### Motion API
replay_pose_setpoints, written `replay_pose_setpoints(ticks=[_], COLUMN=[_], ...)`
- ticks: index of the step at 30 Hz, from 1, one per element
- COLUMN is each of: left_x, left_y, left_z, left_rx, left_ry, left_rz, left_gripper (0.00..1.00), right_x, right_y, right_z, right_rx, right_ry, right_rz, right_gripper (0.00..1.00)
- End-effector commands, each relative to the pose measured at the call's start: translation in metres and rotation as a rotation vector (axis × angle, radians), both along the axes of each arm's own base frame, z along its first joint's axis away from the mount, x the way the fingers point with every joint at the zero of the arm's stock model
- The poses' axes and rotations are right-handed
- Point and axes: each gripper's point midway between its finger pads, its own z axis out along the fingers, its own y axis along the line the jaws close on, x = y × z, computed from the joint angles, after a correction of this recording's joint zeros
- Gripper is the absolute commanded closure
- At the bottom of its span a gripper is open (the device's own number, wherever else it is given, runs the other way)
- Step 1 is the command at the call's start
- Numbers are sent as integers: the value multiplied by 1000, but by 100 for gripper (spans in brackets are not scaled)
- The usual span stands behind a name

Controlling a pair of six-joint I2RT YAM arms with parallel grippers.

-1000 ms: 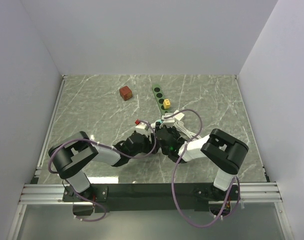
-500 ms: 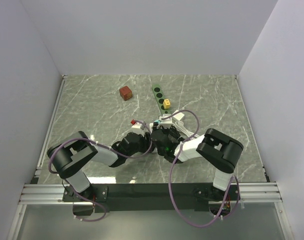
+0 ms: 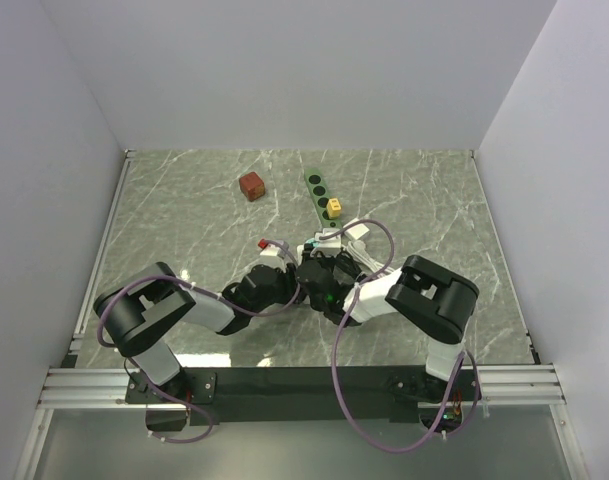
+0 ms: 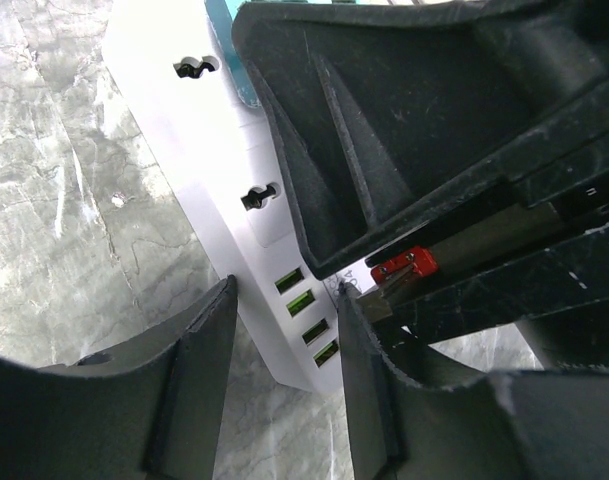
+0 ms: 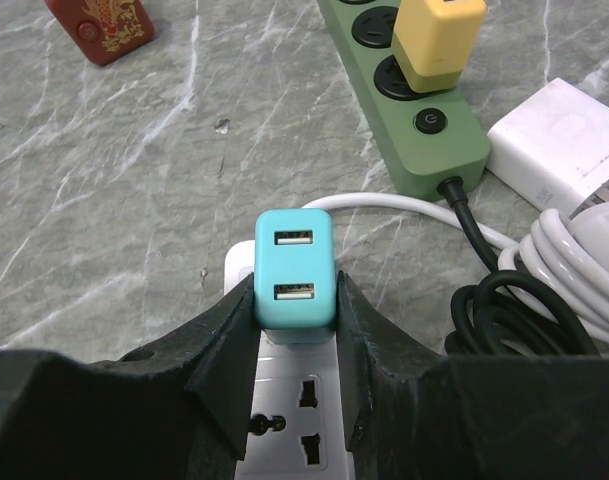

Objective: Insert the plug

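The plug point(image 5: 295, 270) is a teal two-port USB charger. My right gripper point(image 5: 295, 300) is shut on its sides and holds it upright over the far end of the white power strip point(image 5: 289, 430), whose free socket shows just below it. In the left wrist view my left gripper point(image 4: 287, 300) straddles the strip's point(image 4: 214, 170) near end, where the green USB ports are, and its fingertips point(image 4: 219, 310) touch both sides. From above, both grippers meet at mid-table around the plug point(image 3: 310, 245).
A green power strip point(image 5: 424, 120) with a yellow plug point(image 5: 439, 40) in it lies beyond. A white adapter point(image 5: 574, 155) and coiled black and white cables point(image 5: 504, 310) sit to the right. A red-brown block point(image 3: 251, 186) stands at the back left.
My left gripper has closed in on the white strip's end and shifted slightly left. The right gripper has moved a little left with the plug held.
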Motion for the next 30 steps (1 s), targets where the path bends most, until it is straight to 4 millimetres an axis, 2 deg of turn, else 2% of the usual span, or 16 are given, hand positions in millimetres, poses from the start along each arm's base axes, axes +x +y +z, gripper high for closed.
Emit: replay_pose_setpoints(ticks=[1, 6, 10, 12, 13, 15, 18, 19, 21, 23, 24, 29, 30], left_x=[-10, -9, -10, -10, -10, -10, -10, -10, -10, -10, -10, -10, -10], left_y=[27, 28, 27, 27, 27, 27, 28, 28, 28, 29, 30, 33, 34], left_z=[-43, -43, -44, -43, -43, -40, -36, -34, -32, -30, -30, -24, -24], left_rx=[162, 165, 165, 162, 163, 157, 150, 146, 143, 139, 141, 131, 132], left_ry=[77, 76, 78, 77, 76, 70, 61, 55, 51, 45, 43, 29, 27], left_rz=[13, 18, 12, 9, 10, 10, 11, 9, 11, 12, 15, 25, 27], left_gripper=[52, 52, 52, 52, 52, 52, 51, 51, 51, 51, 51, 51, 51], right_x=[-116, -122, -116, -113, -111, -105, -97, -95, -88, -82, -81, -76, -74], right_y=[-18, -21, -15, -9, -6, -1, 3, 4, 3, 1, 0, -11, -12], right_z=[-141, -132, -114, -105, -98, -88, -72, -68, -61, -52, -50, -29, -14], right_rx=[-303, -292, -251, -231, -213, -196, -183, -182, -193, -196, -195, -168, -135], right_ry=[504, 503, 461, 435, 420, 388, 339, 325, 299, 272, 265, 206, 175], right_rz=[323, 320, 311, 319, 324, 324, 313, 305, 280, 256, 245, 209, 204], right_gripper=[100, 100, 100, 92, 82, 72, 61, 51, 46, 39, 32, 30, 30])
